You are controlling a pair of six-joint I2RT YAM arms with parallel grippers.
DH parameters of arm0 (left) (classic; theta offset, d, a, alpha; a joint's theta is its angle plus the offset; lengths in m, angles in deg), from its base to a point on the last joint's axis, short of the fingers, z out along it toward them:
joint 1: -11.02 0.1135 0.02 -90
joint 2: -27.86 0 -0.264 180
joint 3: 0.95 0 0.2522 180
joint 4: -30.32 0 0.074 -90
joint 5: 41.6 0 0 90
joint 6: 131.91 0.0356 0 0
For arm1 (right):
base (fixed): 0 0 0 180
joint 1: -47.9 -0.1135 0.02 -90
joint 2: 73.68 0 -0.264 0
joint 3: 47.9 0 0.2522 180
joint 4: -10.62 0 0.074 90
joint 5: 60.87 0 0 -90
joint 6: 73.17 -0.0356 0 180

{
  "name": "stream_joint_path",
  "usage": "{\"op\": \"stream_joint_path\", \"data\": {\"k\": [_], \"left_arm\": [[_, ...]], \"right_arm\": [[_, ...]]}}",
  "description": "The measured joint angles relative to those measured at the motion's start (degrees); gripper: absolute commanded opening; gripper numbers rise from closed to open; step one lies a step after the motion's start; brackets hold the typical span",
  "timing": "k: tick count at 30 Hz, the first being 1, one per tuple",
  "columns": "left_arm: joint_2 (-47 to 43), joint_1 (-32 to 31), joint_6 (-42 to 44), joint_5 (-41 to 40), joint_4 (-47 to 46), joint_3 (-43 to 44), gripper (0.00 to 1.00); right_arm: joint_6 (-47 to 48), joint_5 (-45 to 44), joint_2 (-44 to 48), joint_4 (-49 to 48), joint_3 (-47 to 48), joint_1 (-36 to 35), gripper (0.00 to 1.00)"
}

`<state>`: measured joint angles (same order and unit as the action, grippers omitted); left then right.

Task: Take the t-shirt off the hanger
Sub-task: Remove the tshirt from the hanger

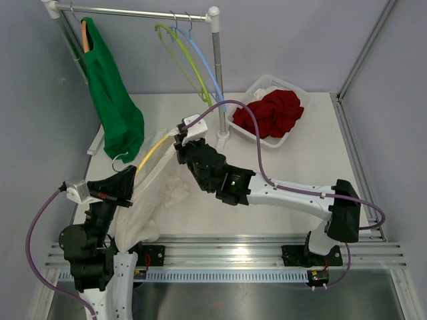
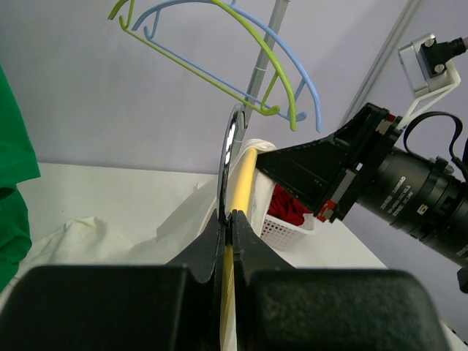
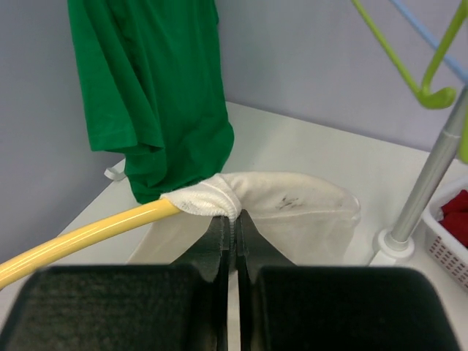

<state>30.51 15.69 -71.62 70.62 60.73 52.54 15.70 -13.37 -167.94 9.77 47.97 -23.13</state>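
Observation:
A white t-shirt (image 1: 157,183) hangs on a yellow hanger (image 1: 155,151) held high over the table between my arms. My left gripper (image 1: 131,179) is shut on the yellow hanger (image 2: 232,248), next to its metal hook (image 2: 227,157). My right gripper (image 1: 181,141) is shut on the t-shirt's ribbed collar (image 3: 219,199), where the cloth bunches over the hanger's arm (image 3: 88,235). The shirt's body (image 3: 292,219) drapes down beyond the right fingers. Part of the hanger is hidden inside the cloth.
A green shirt (image 1: 113,100) hangs on the rail (image 1: 133,11) at back left. Empty green (image 1: 183,60) and blue (image 1: 203,60) hangers hang by the rail's post (image 1: 217,80). A white basket (image 1: 293,87) with red cloth stands at back right.

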Motion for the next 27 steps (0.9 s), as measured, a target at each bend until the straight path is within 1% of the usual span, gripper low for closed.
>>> {"op": "stream_joint_path", "data": {"k": [3, 6, 13, 22, 27], "left_arm": [[-0.44, 0.0, 0.11, 1.36, -0.9, 0.02, 0.0], [-0.44, 0.0, 0.09, 2.99, -2.19, 0.02, 0.0], [-0.42, 0.0, -0.17, 8.2, -4.9, 0.04, 0.0], [-0.63, -0.24, -1.86, 13.05, -8.13, 0.04, 0.0], [-1.07, -0.28, -2.36, 13.86, -7.19, 1.77, 0.0]], "right_arm": [[0.55, 0.0, 2.78, 1.68, -0.11, 0.72, 0.0], [0.02, 0.17, 5.51, 3.54, -0.35, 2.93, 0.0], [-3.39, 1.97, 12.0, 6.6, -5.84, 9.79, 0.0], [-6.49, 4.63, 15.56, 8.33, -9.42, 11.78, 0.0], [-6.86, 4.57, 15.65, 8.5, -11.98, 12.0, 0.0]]}}
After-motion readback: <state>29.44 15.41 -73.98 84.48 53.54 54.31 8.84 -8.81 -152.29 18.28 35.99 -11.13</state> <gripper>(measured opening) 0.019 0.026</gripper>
